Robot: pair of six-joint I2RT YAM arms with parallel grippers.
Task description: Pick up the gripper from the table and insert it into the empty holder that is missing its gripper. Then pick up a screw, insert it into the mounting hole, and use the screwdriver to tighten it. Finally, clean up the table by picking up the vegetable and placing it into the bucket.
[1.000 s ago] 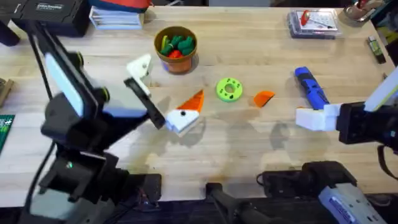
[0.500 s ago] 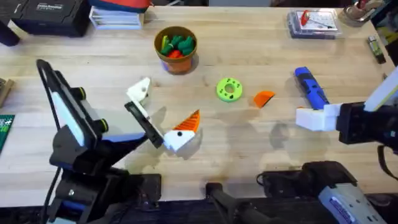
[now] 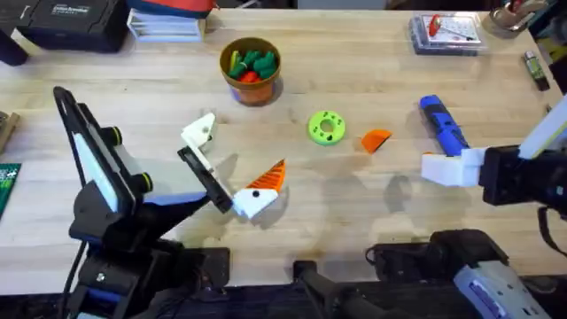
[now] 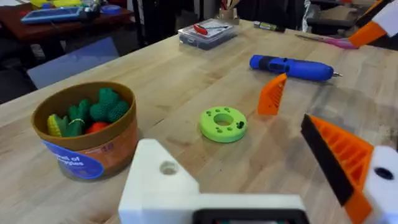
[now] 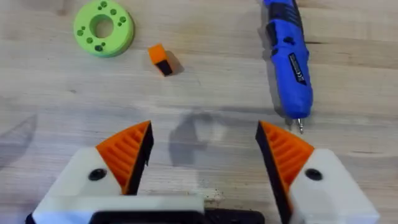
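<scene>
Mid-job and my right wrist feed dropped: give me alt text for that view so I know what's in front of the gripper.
The right gripper is open above bare wooden table, its two white fingers with orange ribbed pads spread wide and holding nothing. Beyond it lie a small orange wedge-shaped plastic fingertip, a flat bright-green disc with holes, and a blue pen-shaped electric screwdriver with its bit pointing toward the gripper.

left arm leans in from the lower left, elbow up high, its left gripper (image 3: 232, 162) spread wide over the middle of the table. one finger (image 4: 163, 176) is bare white, the other has an orange pad. right gripper (image 5: 202, 152) sits low at the right, both orange pads parted, holding nothing.
</scene>
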